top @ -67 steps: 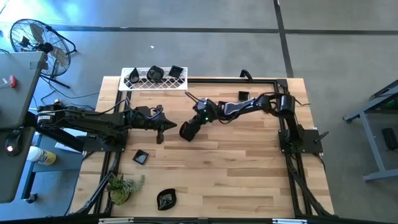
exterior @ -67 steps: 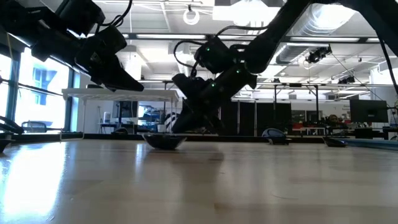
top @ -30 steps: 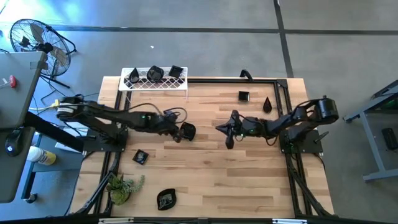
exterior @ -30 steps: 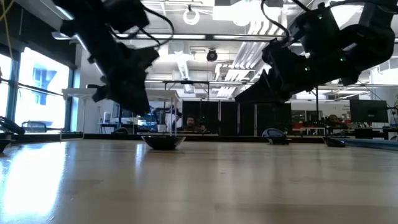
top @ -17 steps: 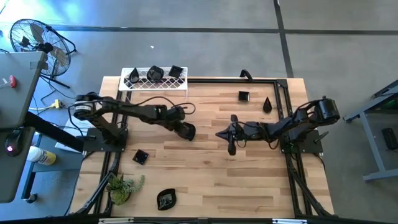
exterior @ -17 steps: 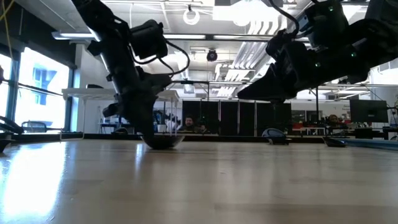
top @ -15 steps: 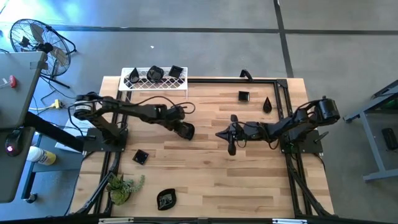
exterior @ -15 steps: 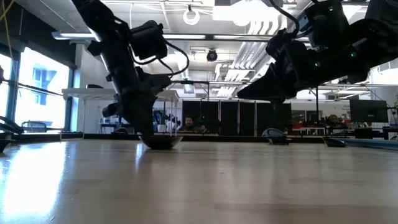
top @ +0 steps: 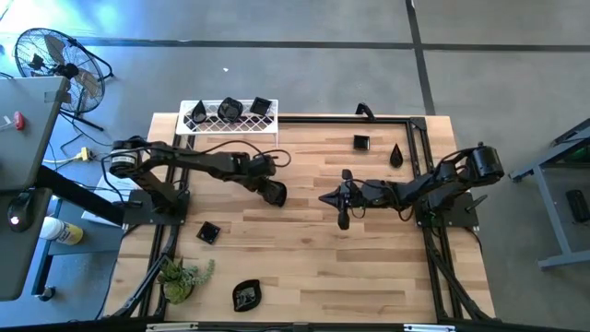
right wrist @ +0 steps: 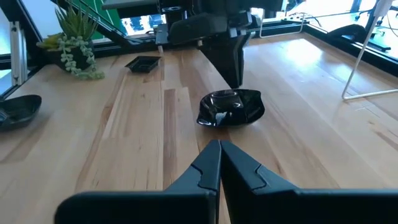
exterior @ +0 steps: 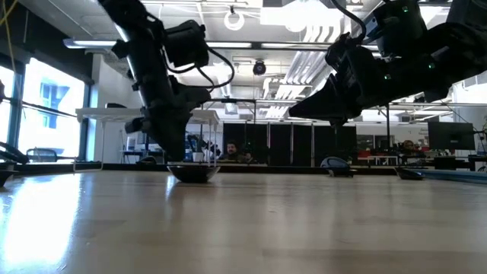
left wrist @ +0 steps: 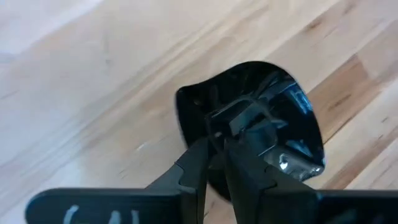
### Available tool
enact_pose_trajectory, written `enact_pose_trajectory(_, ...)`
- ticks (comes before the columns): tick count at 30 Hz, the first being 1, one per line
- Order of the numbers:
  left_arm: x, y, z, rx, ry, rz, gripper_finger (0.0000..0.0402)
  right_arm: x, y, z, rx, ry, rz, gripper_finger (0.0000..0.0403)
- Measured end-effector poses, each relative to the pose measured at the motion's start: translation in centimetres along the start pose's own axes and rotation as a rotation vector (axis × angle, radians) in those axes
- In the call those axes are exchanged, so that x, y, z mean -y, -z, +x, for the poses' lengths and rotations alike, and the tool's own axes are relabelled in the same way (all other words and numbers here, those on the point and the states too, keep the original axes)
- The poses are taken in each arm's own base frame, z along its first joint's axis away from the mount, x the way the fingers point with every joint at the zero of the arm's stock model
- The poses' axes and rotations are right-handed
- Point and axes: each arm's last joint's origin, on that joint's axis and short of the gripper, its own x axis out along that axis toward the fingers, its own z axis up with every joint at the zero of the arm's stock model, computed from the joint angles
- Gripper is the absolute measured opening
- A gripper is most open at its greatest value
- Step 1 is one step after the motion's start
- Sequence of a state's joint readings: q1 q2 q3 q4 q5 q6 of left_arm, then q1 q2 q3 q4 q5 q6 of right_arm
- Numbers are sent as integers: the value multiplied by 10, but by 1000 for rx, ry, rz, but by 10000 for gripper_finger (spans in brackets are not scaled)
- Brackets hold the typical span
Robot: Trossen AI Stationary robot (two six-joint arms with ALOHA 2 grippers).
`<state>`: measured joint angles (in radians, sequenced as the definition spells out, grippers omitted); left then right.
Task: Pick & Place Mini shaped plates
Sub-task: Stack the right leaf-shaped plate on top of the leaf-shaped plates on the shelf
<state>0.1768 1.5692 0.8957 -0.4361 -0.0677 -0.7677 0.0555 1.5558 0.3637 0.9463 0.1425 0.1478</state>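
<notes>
The left gripper (top: 274,192) is slightly open at the rim of a black plate (left wrist: 261,118) lying on the worktop (top: 304,267), just left of centre. At its 3 o'clock, well apart, the right gripper (top: 343,218) hovers with fingers pressed together, empty.

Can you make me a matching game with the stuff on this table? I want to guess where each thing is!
Things:
1. left pincer
2. right pincer
3. plant
4. rack

Places:
A. at the table's front left corner
B. at the table's far left edge, holding plates
C. slightly open at the rim of a black plate
D. shut, holding nothing, over mid-table

Pairs: 1-C, 2-D, 3-A, 4-B
</notes>
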Motion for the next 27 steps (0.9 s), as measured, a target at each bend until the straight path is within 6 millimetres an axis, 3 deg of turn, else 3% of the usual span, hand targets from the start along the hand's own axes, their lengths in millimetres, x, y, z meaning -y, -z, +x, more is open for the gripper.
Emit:
enact_pose_trajectory(11,1,-3,-7,-11,-70,-17,51,0,0,0,1,0,0,2)
enact_pose_trajectory(19,-1,1,20,-65,-124,-11,51,0,0,0,1,-9,3,5)
enact_pose_trajectory(27,3,0,23,-72,-65,10,51,-1,-2,0,14,-21,6,6)
